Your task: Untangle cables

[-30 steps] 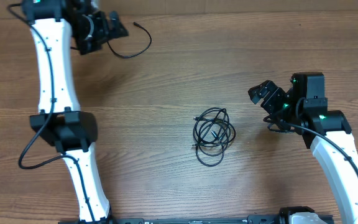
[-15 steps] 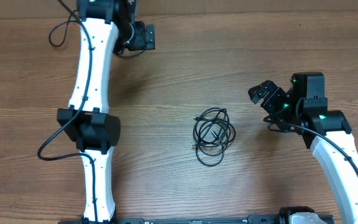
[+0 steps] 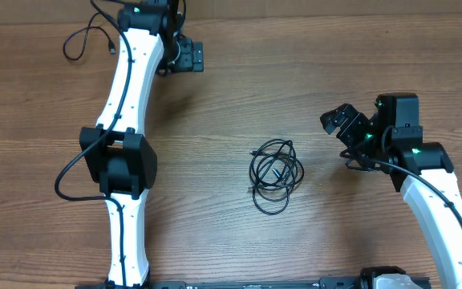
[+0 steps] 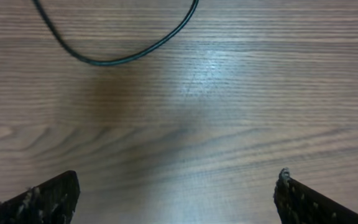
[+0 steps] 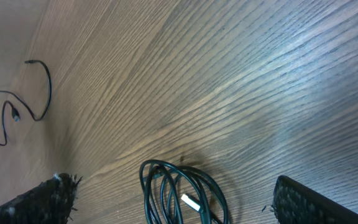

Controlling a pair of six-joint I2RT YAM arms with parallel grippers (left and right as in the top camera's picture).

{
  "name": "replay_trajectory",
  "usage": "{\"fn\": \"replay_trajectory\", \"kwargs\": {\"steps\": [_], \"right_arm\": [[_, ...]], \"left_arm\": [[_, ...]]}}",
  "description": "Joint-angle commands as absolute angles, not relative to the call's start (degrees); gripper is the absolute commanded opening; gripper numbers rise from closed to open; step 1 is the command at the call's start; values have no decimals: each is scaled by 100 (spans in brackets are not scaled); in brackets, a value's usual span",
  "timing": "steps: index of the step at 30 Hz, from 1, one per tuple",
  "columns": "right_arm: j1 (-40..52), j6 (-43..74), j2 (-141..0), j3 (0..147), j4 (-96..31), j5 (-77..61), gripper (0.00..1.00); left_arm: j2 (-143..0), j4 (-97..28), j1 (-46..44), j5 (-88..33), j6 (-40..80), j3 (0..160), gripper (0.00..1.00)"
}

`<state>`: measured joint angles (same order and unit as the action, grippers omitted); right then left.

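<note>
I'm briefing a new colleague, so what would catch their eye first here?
A tangled coil of thin black cables lies mid-table, near the right arm's open claw. One loose thin black cable lies at the far left corner, apart from the left arm's open claw.

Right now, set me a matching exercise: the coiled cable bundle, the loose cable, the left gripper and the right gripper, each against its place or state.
Column 1
1. coiled cable bundle
2. loose cable
3. left gripper
4. right gripper

Column 2
A. lying at the far left corner of the table
B. open, just right of the bundle
C. lying at the middle of the table
D. open, near the far edge, over bare wood

Pairs: 1-C, 2-A, 3-D, 4-B
</note>
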<state>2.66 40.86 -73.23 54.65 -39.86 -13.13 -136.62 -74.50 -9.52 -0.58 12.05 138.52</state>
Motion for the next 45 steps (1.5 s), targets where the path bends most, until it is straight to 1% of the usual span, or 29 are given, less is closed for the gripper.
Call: {"fn": "replay_trajectory", "kwargs": {"steps": [1,5,12,14,18,20,26,34,38,43,45], "right_arm": [[250,4040,-7279,5553,-3955,-1295,100],[250,4040,-7279,5553,-3955,-1295,100],[250,4040,-7279,5553,-3955,-1295,100],[250,4040,-7279,5553,-3955,-1293,100],[250,4040,-7279,5553,-3955,-1295,100],[250,4040,-7277,5553,-3955,-1295,100],[250,4040,-7279,5553,-3955,-1293,100],[250,4040,-7279,5553,-3955,-1293,100],[250,4040,-7279,5553,-3955,-1293,100],[250,4040,-7279,5553,-3955,-1293,100],[250,4040,-7277,5553,-3955,-1295,100]], "left_arm": [[-13566,-7081,-956,69,1236,13273,100],[-13566,-6466,-919,110,1028,12691,100],[-13566,-5553,-775,670,891,11966,100],[-13566,-5293,-757,799,576,11839,98],[-13566,-5068,-753,816,-331,11769,100],[-13566,-5046,-735,816,-475,11769,100],[-13563,-5030,-484,797,290,11773,100],[-13487,-5085,-362,784,773,12020,100],[-13404,-5188,-408,609,1028,12331,100],[-13303,-5540,-414,569,1942,12956,100],[-13292,-5767,-414,576,1988,13227,100]]}}
